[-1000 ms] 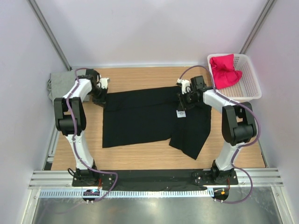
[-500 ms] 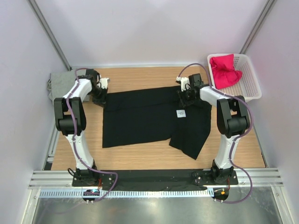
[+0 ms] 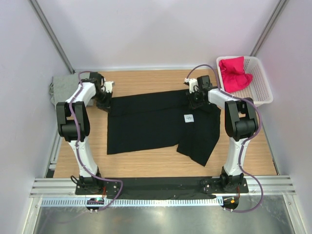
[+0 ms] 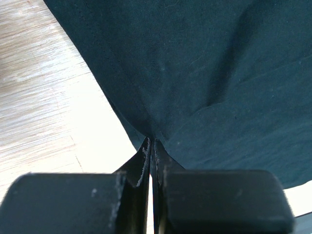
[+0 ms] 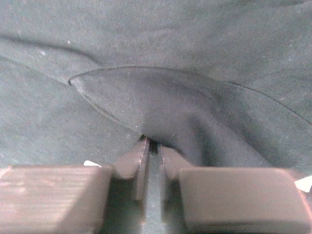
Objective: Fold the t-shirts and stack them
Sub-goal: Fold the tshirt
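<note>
The large black t-shirt (image 3: pixel 156 122) lies spread on the wooden table, its small white chest mark (image 3: pixel 189 118) facing up. My left gripper (image 3: pixel 104 104) is shut on the shirt's far left corner; the left wrist view shows the pinched black edge (image 4: pixel 161 112). My right gripper (image 3: pixel 196 101) is closing on the far right edge, where the right wrist view shows a raised black fold (image 5: pixel 151 107). The magenta-red t-shirt (image 3: pixel 234 73) lies bunched in the white mesh basket (image 3: pixel 261 95). The grey t-shirt (image 3: pixel 63 87) lies folded at the far left.
The basket stands at the table's far right corner. White walls close in the table at the back and both sides. Bare wood (image 3: pixel 146 80) shows behind the black shirt and along its near edge (image 3: pixel 141 163). Metal rails run across the front.
My right gripper has moved a little toward the far edge of the black cloth, and the right arm's elbow has swung inward. The left arm has not moved.
</note>
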Available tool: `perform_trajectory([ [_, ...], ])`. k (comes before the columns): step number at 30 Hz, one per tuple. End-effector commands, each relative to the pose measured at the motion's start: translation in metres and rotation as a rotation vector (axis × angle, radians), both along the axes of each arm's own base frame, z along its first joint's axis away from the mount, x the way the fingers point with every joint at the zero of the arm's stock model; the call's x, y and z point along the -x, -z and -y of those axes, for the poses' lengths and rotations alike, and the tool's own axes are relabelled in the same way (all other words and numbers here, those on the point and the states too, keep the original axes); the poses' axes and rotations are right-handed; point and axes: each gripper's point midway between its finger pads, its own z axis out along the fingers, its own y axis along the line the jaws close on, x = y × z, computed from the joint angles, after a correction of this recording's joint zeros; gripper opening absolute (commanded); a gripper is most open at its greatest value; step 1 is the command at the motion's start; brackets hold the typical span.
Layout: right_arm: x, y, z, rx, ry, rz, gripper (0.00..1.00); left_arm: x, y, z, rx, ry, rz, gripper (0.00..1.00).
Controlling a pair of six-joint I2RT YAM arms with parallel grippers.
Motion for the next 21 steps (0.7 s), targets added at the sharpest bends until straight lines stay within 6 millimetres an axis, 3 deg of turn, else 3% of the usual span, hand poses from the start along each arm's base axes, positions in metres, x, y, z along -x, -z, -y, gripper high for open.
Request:
perform_trajectory([
  [1,-0.021,-0.013,-0.001,-0.005,0.002,0.068,0.11,0.0,-0.002,0.002,0.003,-0.005,-0.002,0.0],
  [4,-0.021,-0.021,0.0,0.002,-0.002,0.08,0.02,0.0,-0.003,0.002,0.003,-0.006,0.0,0.0],
  [14,0.023,-0.069,-0.006,-0.068,-0.013,0.042,0.01,-0.007,-0.005,0.002,0.004,0.003,0.014,0.0],
  [21,0.067,-0.062,-0.034,-0.138,-0.061,-0.068,0.02,-0.011,-0.006,0.002,0.007,0.002,0.022,0.01],
])
